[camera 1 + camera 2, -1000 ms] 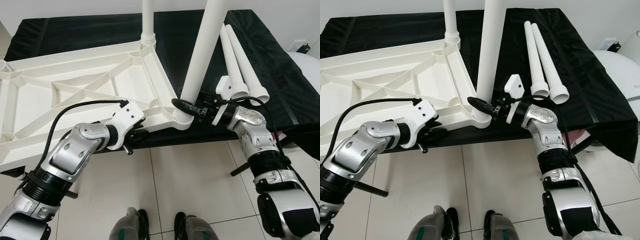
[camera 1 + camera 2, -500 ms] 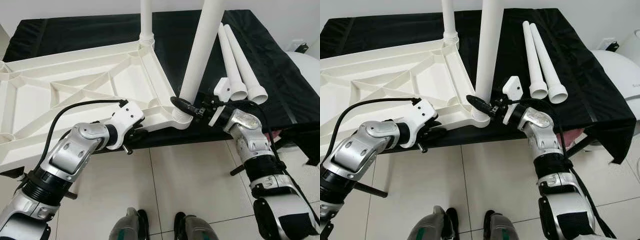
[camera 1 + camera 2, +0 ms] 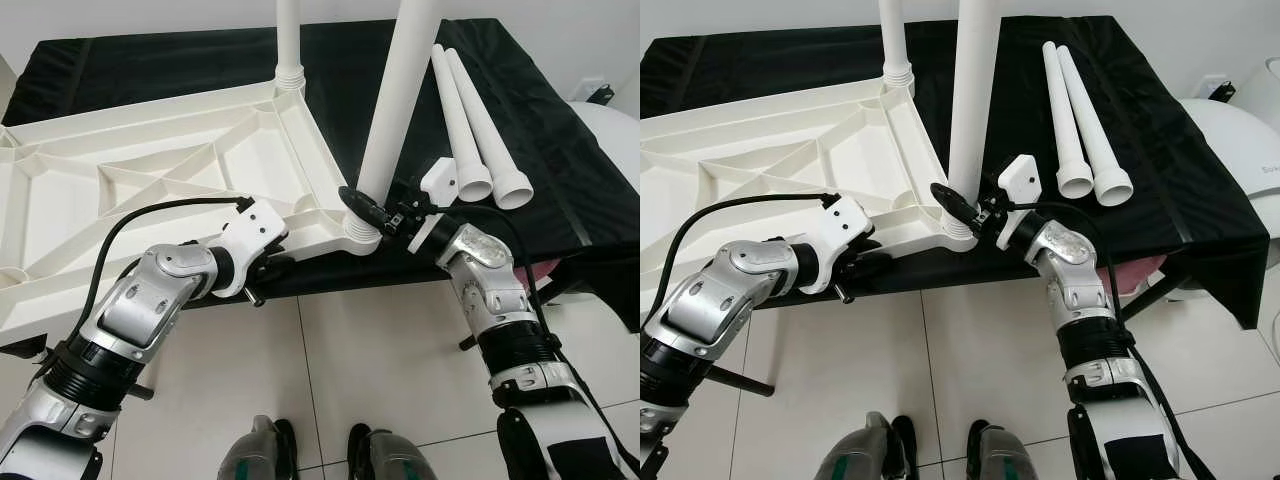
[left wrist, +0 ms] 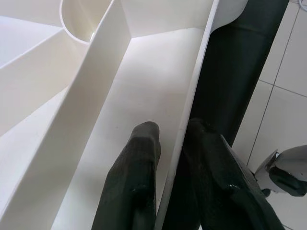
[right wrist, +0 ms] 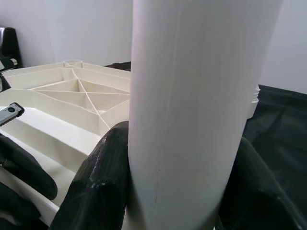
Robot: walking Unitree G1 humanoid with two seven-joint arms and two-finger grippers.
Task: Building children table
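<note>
At corner socket [image 3: 362, 236], upright leg [image 3: 400, 100].

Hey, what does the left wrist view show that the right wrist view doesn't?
Left wrist view: the left pincer clamps the tabletop's edge wall, one finger inside, one outside, with black cloth and floor tiles beyond.

Right wrist view: the right pincer grips the upright white leg.

Both show the ribbed underside of the upturned tabletop.
</note>
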